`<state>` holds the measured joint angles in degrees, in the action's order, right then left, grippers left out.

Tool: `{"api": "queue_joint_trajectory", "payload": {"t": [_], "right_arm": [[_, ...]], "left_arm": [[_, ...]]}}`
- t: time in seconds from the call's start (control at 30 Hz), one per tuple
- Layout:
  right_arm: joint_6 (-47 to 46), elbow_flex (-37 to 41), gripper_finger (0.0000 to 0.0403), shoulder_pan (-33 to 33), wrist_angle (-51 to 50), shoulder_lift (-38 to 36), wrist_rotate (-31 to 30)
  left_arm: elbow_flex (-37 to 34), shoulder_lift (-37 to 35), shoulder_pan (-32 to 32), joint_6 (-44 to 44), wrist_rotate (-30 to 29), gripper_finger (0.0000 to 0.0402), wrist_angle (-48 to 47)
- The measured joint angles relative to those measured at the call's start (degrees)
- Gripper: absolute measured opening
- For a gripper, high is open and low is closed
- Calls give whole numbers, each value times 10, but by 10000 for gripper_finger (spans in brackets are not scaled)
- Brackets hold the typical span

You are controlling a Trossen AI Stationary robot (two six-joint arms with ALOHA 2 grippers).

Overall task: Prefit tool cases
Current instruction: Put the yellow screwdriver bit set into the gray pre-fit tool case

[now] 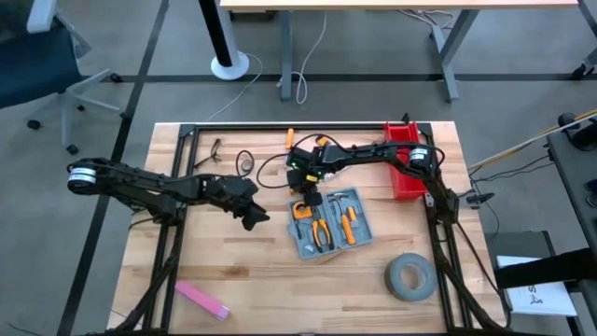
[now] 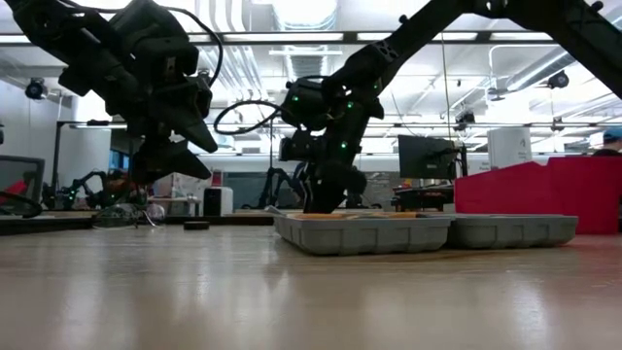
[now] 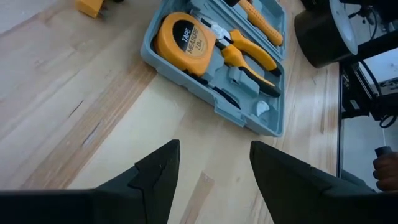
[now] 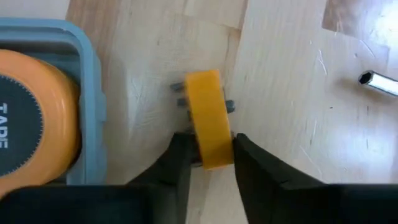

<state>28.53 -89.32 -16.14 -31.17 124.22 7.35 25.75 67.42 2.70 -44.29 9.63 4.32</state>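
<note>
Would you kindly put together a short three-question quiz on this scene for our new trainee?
1. True or false: the tool case lies open on the table.
2. What is the right hand closing around? A) the grey tape roll B) a small yellow holder beside the case C) the pliers
3. Which yellow tool sits in the case next to the pliers?

Key: 1 true; 2 B; 3 the tape measure.

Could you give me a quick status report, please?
Right gripper closing on yellow bit holder beside open tool case. Left gripper open, waiting nearby. Nothing blocking.
</note>
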Motion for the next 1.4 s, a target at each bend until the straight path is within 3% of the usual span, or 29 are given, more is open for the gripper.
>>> {"api": "queue_joint_trajectory", "payload": {"t": [0.2,0.67,1.03,1.2,1.4], "right_arm": [[0,-1,38,0,-4,-5,-1],[-6,1,1,1,-82,-47,1],[-34,1,0,-2,-94,-70,7],[-31,4,28,-4,-100,-70,53],[-19,16,113,-3,-68,-70,56]], "left_arm": [[0,0,0,-2,0,204,0],[0,0,0,-9,1,204,-1],[0,0,-2,-16,4,204,4],[0,0,-9,-19,5,204,5],[0,0,-10,-19,5,204,7]]}}
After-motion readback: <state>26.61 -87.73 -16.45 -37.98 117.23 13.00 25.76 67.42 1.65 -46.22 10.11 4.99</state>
